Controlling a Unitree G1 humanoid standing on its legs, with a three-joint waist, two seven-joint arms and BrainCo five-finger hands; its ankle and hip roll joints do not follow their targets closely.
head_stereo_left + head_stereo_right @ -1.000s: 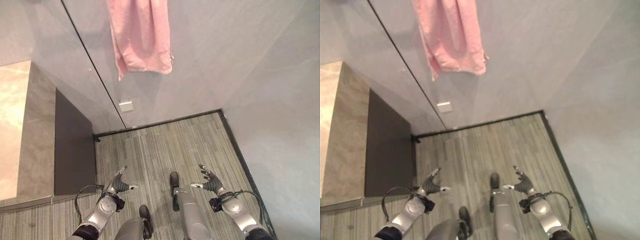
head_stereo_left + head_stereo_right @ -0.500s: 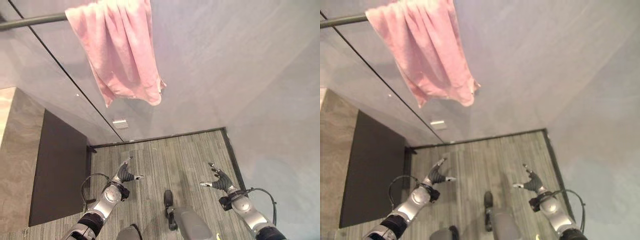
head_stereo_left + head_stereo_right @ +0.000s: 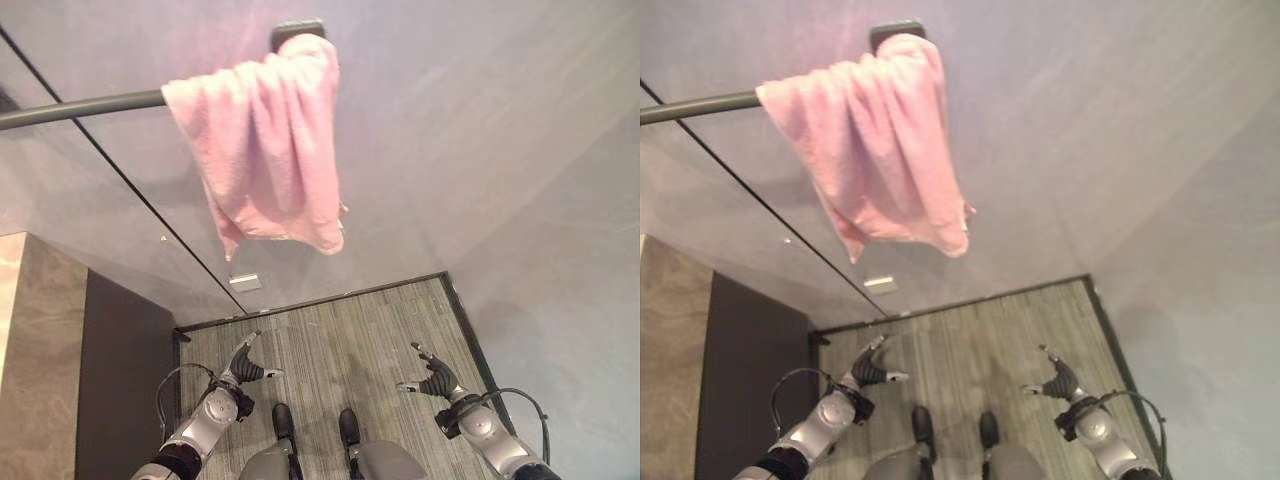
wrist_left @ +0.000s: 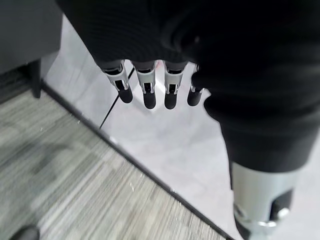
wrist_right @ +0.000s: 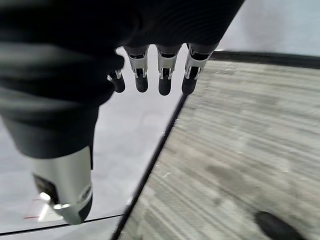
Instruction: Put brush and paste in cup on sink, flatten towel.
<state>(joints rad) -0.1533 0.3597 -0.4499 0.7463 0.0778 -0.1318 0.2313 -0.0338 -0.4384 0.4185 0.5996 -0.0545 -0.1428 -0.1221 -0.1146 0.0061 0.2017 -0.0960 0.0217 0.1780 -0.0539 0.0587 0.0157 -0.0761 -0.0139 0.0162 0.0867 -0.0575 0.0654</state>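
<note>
A pink towel hangs bunched over the right end of a dark rail on the grey wall, high above both hands. My left hand is low over the striped floor, fingers straight and empty. My right hand is low on the right, open too with nothing in it. In the left wrist view the fingers point at the wall's base; in the right wrist view the fingers hang against the pale wall.
A stone-topped cabinet with a dark side panel stands at the left. A small white plate sits low on the wall. A dark skirting strip runs along the wall's foot, and another wall closes the right side.
The camera has tilted up: the towel rail's end and bracket now show, and the cabinet has slid left. Both hands stay low and open.
</note>
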